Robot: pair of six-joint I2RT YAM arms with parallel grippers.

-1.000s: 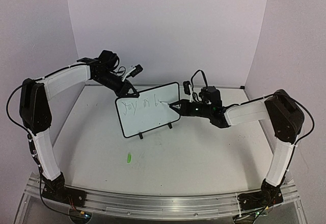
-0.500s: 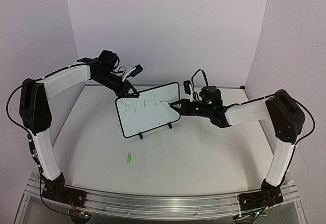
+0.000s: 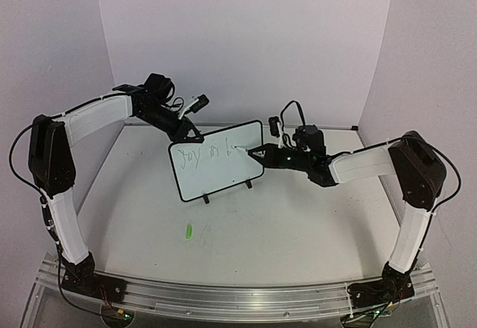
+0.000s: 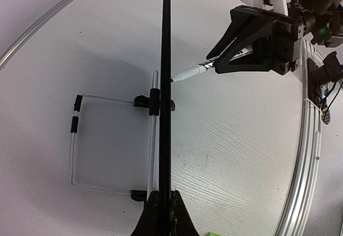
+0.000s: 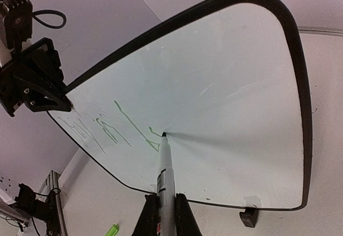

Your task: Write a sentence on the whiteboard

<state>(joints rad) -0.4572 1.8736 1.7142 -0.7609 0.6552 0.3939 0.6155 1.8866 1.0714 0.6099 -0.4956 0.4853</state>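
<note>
Barely shifting since earlier, the right pincer (image 3: 261, 153) is gripping the marker (image 5: 165, 166) against the whiteboard (image 3: 216, 168); the left pincer (image 3: 189, 133) is clamping its top edge, seemingly light, stiff, tippy.

White table (image 3: 298, 224), small green object (image 3: 188, 231) lying on it (front left), metal rail (image 3: 238, 298) along near edge, pale walls (image 3: 246, 45).

Left arm (image 3: 93, 113): upper link raised, elbow high, forearm reaching forward and inward.
Left pincer (image 3: 186, 130): jaws closed on the top edge of the whiteboard (image 3: 216, 170).
Right arm (image 3: 365, 162): elbow high, forearm near level, pointing inward.
Right pincer (image 3: 257, 154): jaws closed on a marker (image 5: 165, 166) that juts ahead of the fingertips.
</note>
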